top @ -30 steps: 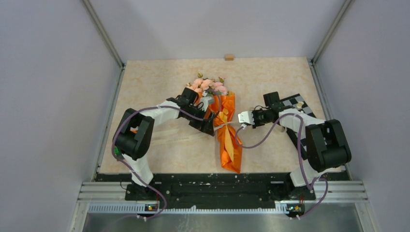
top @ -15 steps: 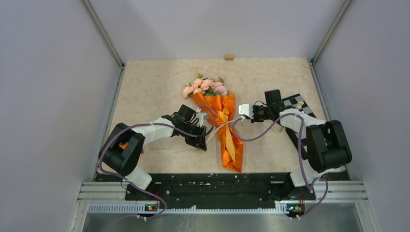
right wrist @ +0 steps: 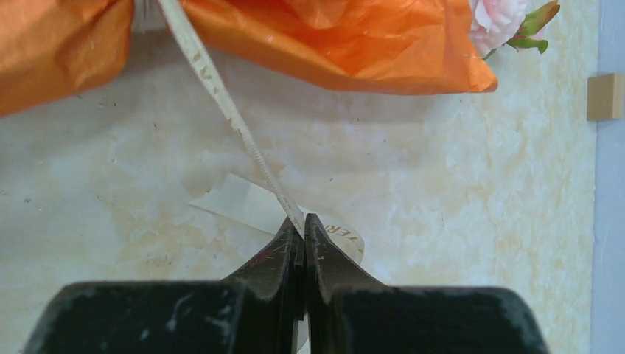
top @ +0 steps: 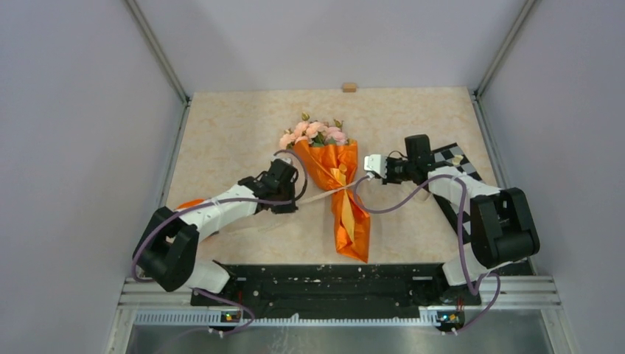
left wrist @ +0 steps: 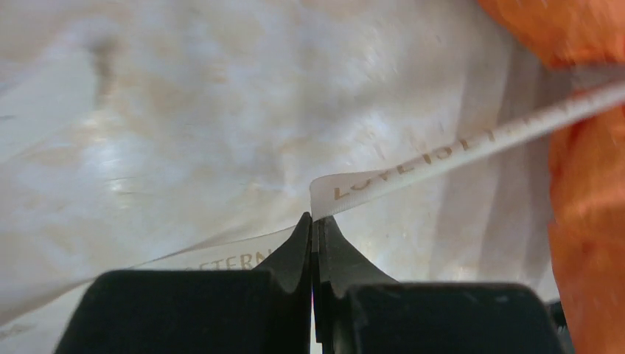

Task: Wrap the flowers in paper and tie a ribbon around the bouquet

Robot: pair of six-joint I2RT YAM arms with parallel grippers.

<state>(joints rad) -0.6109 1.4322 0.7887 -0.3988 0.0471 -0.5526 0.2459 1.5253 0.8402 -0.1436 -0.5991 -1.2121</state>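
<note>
Both left fingers (left wrist: 291, 259) and right fingers (right wrist: 278, 257) clenched on ribbon (left wrist: 457, 151), gold lettering partly legible, "LOVE IS ET", "ETERN"

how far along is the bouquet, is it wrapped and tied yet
Done: the flowers sit wrapped in a cone of orange paper. In hand: the left gripper and right gripper each pinch the ribbon, drawn taut across the cone's waist. Left: likely tightening the knot; no bow shows.

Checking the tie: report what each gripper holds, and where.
Both hold the ribbon: the left gripper pinches the strand left of the bouquet, the right gripper the strand on its right.
</note>
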